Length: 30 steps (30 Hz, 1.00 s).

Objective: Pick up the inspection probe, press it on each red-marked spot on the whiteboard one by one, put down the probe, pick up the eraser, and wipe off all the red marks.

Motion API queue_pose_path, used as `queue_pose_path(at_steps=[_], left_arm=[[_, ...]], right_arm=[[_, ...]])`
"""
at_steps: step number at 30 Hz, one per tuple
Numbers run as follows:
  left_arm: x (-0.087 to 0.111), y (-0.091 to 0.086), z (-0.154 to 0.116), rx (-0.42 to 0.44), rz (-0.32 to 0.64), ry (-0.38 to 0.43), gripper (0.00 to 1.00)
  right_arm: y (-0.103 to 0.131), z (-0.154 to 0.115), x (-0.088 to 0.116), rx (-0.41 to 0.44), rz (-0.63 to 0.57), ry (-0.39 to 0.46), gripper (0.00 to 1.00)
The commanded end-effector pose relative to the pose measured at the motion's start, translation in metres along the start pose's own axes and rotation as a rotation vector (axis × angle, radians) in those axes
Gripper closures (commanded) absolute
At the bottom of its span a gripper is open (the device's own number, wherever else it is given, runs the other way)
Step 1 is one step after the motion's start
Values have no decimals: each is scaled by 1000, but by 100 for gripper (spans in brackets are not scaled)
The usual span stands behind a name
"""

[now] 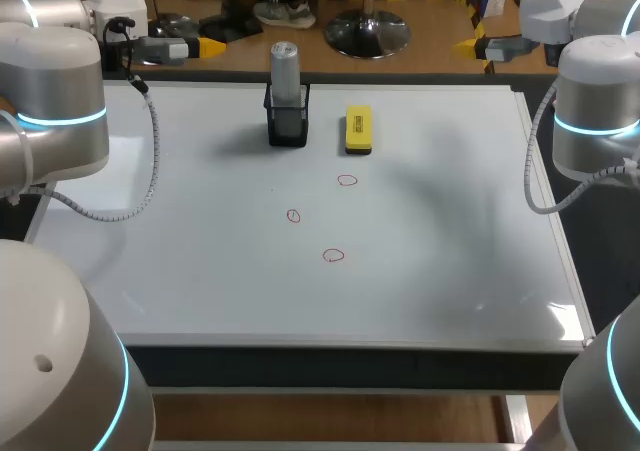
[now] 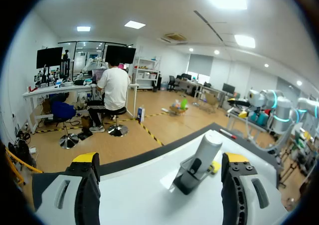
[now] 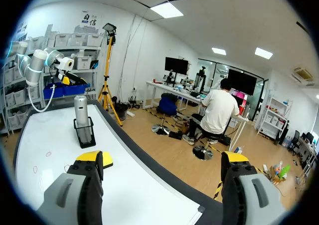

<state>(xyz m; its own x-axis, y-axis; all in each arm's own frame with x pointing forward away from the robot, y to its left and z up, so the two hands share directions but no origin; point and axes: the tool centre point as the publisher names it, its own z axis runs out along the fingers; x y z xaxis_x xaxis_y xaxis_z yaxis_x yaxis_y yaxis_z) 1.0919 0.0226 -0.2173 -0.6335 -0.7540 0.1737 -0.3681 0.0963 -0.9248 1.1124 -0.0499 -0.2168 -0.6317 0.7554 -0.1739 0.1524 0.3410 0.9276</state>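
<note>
On your left, the left arm [image 1: 60, 111] comes in from the side. Its left gripper [image 1: 208, 47] hangs just past the far edge of the whiteboard [image 1: 450, 271], near the far left corner. In the left wrist view you can see its two fingers [image 2: 85, 160] stand wide apart, and they hold nothing.

Next comes the inspection probe [image 1: 285, 71]. It is a grey stick with a round top. It stands upright in a small black holder [image 1: 287, 123] on the far part of the board, near the middle. It is ahead of the left gripper and not touching it.

Just to the right of the holder lies the yellow eraser [image 1: 358, 129], flat on the board and apart from the holder.

Closer to you are three small red marks. One red mark [image 1: 347, 180] is near the eraser. A second [image 1: 293, 215] is a bit to the left and nearer to you. The third [image 1: 334, 255] is the nearest to you.

On your right, the right arm [image 1: 595, 111] comes in from the side. Its right gripper [image 1: 470, 44] hangs past the far right corner of the board. Its fingers [image 3: 92, 160] are wide apart too, and it holds nothing.
</note>
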Motion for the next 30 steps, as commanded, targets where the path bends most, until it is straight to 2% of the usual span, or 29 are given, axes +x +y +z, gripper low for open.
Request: queue_pose_path(at_steps=[1,17,23,30], left_arm=[[0,0,0,0,0,0,0],[0,0,0,0,0,0,0],[12,2,7,-13,42,97,0],[30,0,16,-5,130,295,0]], right_arm=[[0,0,0,0,0,1,0],[0,0,0,0,0,1,0],[0,0,0,0,0,1,0],[0,0,0,0,0,1,0]])
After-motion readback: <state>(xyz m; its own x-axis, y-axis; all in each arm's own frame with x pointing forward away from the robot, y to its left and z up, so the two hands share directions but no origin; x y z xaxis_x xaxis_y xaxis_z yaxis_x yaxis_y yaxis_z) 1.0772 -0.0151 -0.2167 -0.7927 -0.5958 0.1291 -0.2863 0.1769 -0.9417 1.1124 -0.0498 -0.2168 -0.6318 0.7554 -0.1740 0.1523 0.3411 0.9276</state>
